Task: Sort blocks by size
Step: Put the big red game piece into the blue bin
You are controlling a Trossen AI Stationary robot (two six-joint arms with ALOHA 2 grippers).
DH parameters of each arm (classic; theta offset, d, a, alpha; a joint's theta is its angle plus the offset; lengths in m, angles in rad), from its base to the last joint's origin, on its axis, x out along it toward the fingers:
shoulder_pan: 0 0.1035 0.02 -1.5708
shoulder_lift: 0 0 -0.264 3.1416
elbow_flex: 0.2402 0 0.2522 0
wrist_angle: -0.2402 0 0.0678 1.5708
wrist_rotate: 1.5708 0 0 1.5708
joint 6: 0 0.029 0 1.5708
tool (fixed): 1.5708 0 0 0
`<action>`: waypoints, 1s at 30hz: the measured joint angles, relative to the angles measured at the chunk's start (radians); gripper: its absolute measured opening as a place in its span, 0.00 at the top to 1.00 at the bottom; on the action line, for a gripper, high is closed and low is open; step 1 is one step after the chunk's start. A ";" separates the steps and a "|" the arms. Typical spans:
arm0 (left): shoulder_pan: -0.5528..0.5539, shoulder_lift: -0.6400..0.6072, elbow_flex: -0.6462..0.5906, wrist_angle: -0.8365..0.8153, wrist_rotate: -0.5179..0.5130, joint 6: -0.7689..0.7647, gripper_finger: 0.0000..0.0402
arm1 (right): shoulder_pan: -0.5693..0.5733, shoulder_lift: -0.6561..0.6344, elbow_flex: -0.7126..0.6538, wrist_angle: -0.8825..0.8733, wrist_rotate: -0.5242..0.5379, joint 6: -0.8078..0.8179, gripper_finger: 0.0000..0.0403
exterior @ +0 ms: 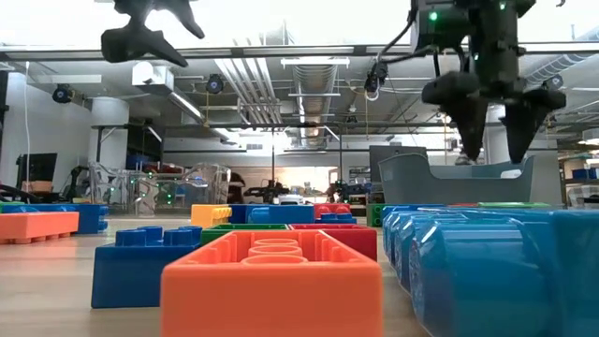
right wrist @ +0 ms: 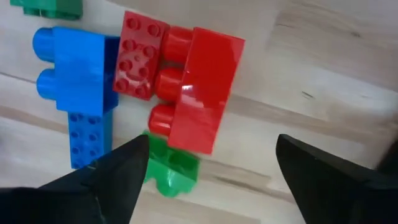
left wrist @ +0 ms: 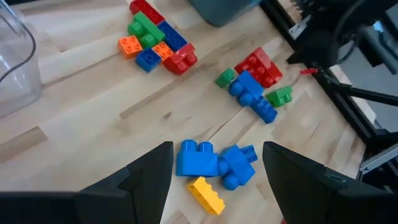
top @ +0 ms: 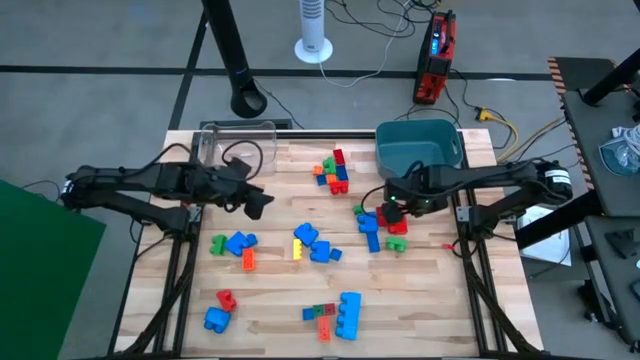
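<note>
The blocks lie in loose groups on the wooden table (top: 270, 290). My right gripper (right wrist: 211, 143) hangs open above the right-hand group, its fingers on either side of a chunky red block (right wrist: 202, 93) without touching it. Beside that block lie a small red block (right wrist: 137, 56), a chunky blue block (right wrist: 74, 68) and a small green one (right wrist: 171, 165). My left gripper (left wrist: 217, 152) is open in the air left of the table's middle. It looks down on two chunky blue blocks (left wrist: 199, 158) and a yellow block (left wrist: 206, 194).
A teal tub (top: 418, 148) stands at the far right and a clear plastic box (top: 235, 145) at the far left. More blocks lie at the far middle (top: 333, 170), at the left (top: 235, 247), at the near left (top: 220, 310) and near the front edge (top: 338, 315).
</note>
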 joint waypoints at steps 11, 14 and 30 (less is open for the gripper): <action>0.000 -0.074 0.000 -0.002 -0.106 0.022 0.41 | 0.000 0.107 -0.052 0.104 -0.005 -0.028 0.13; 0.000 -0.083 0.000 -0.003 -0.127 0.029 0.41 | 0.000 0.143 -0.052 0.130 -0.009 -0.046 0.13; 0.000 -0.083 0.000 -0.010 -0.131 0.036 0.41 | 0.000 0.247 -0.064 0.234 -0.032 -0.072 0.12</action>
